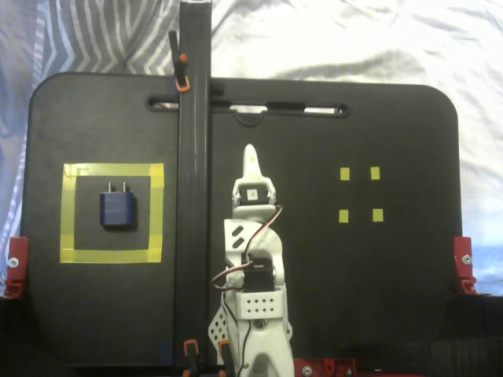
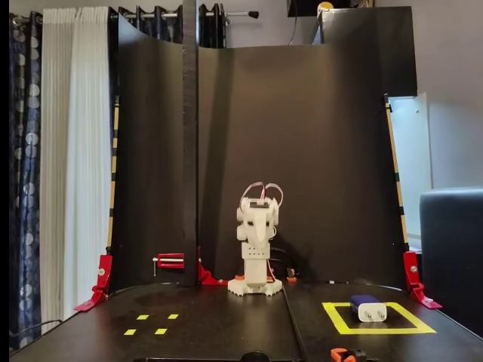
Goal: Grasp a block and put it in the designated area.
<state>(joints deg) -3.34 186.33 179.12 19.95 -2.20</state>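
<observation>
Inside the yellow tape square, the designated area [image 1: 157, 210], lies the block [image 1: 118, 210], well apart from my gripper [image 1: 250, 156] and off to its left in the top-down fixed view. A tall dark post [image 1: 193, 157] stands between us in that view. I am folded back over my base at the middle of the black board [image 1: 393, 298], my fingers pointing straight up the picture toward the slot at the far edge, away from the block. My jaws look pressed together into one pale tip and I grasp nothing.

From the low front-facing fixed view the block [image 2: 367, 308] sits flat on the board within the tape outline [image 2: 337, 320], toward its far side, to the right of my arm [image 2: 256, 234]. Its long axis runs up and down in the top-down view, roughly parallel to my own reach line, with the two short pale prongs pointing to the far edge of the board. It is a small dark navy body with rounded corners, paler on the end facing the front camera.

Four tiny yellow squares [image 1: 360, 194] mark the other side of the board, bare of anything. Judging by where the block rests, the placing looks done; no further reach seems called for.
</observation>
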